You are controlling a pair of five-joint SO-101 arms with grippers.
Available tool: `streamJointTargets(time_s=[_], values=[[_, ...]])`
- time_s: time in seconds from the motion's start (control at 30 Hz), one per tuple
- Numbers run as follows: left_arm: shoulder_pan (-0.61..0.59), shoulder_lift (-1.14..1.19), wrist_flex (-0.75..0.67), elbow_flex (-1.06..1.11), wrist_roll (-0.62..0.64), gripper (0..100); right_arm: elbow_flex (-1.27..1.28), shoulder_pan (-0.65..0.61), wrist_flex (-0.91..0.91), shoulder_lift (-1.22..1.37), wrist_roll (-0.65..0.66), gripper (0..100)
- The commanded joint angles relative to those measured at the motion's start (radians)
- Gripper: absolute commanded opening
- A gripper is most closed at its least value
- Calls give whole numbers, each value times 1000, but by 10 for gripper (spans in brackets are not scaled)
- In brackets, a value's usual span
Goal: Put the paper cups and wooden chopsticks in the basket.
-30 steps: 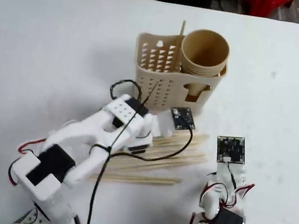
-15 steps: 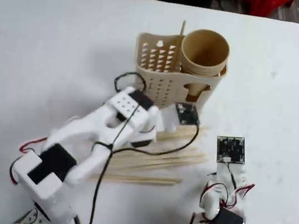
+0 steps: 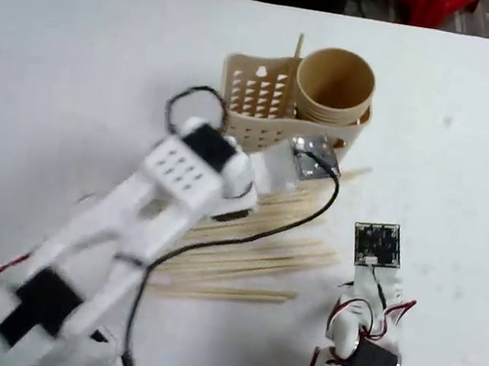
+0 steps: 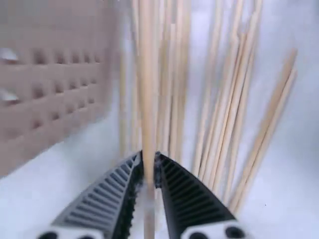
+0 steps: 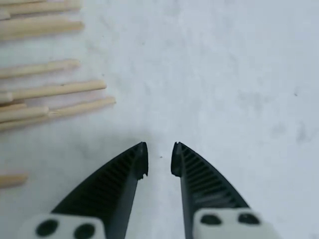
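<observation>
Wooden chopsticks (image 3: pixel 253 251): a loose fan lies flat on the table in front of the basket, between the two arms, with the ends spread toward the right.
Held stick (image 4: pixel 147 74): pinched partway along and pointing away from the left gripper over the pile. Its far tip pokes out just beside the basket's lower right corner. I cannot tell whether it is one stick or two pressed together.
Left gripper (image 4: pixel 148 162): its fingers are closed tight on the held stick, and the basket's holed wall is close alongside.
Left arm (image 3: pixel 159 198): stretched on a long diagonal from the table's near left edge up to the basket's front. The wrist is raised above the pile and a black cable loops over it.
Right gripper (image 5: pixel 158 159): points down at bare table just past the chopstick tips. Its fingers are a narrow gap apart with nothing between them.
Right arm (image 3: pixel 357 352): folded low at the near edge, to the right of the pile.
Basket (image 3: pixel 256 102): beige plastic with holes, standing upright toward the far side of the table.
Paper cups (image 3: pixel 334 86): a brown nested stack, upright in the basket's right-hand part.
Upright stick (image 3: pixel 299 44): stands in the basket just beside the cups. I cannot tell which compartment it is in.
Table (image 3: pixel 76 75): white.
</observation>
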Motion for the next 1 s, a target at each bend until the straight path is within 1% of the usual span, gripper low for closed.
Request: streamJointTargets(time_s=[0.0, 0.1, 0.2, 0.27, 0.37, 0.47, 0.57, 0.67, 0.77, 0.97], values=[[5, -364, 14, 20, 35, 23, 6, 5, 2, -8, 12, 98], [5, -509, -25, -17, 112, 23, 6, 4, 2, -8, 12, 98], [1, -536, -121, -106, 196, 23, 6, 4, 2, -8, 12, 98], [-28, -510, -227, -158, 278, 23, 6, 4, 2, -8, 12, 98], [-82, -435, -427, -203, 376, 23, 6, 4, 2, -8, 12, 98], [-113, -340, -523, -252, 430, 23, 6, 4, 2, -8, 12, 98], [-114, -236, -640, -276, 489, 23, 6, 4, 2, -8, 12, 98], [-117, -151, -760, -275, 534, 23, 6, 4, 2, -8, 12, 98], [-133, -91, -818, -247, 565, 23, 6, 7, 2, -8, 12, 98], [-136, -82, -993, -34, 568, 22, 6, 5, 2, -8, 12, 98]])
